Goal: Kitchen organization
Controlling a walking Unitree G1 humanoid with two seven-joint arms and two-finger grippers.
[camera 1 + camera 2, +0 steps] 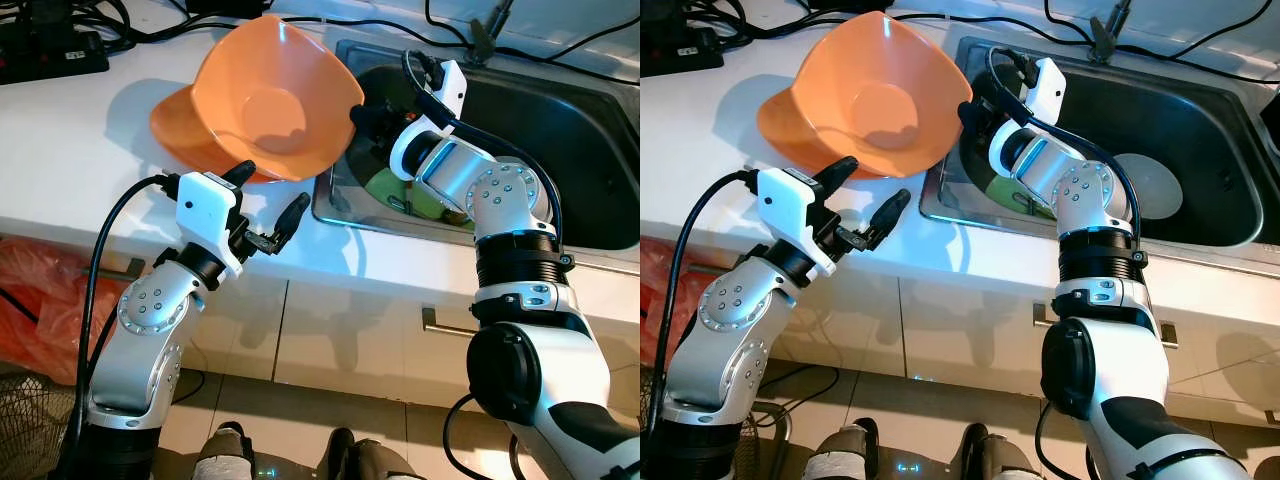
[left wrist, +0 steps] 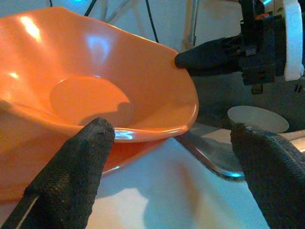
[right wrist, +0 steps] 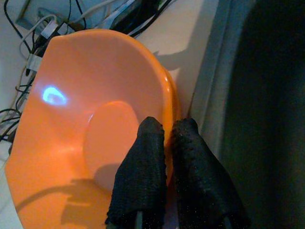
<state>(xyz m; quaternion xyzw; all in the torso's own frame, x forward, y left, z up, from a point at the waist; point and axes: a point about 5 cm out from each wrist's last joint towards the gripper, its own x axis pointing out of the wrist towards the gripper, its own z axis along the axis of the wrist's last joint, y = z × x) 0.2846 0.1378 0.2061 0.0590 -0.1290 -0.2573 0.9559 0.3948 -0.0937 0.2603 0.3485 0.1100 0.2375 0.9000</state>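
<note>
The right gripper (image 1: 357,112) is pinched shut on the rim of the top orange bowl (image 1: 272,100). One finger is inside the rim and one is outside. The bowl is tipped up on its side, leaning over a second orange bowl (image 1: 178,135) that sits flat on the white counter (image 1: 70,160). Both bowls are just beside the sink (image 1: 560,150).

The left gripper (image 1: 270,205) is wide open and holds nothing. It hovers at the counter's front edge, just below the bowls.

I think the job is only part done. One bowl is lifted, but it is not put away yet. The other bowl has not been touched, and something green (image 1: 392,188) lies in the sink under the right arm.

The right wrist view shows the pinch on the rim up close. The right eye view shows a round grey plate (image 1: 1147,185) in the sink. Black cables (image 1: 90,25) lie at the back of the counter.
</note>
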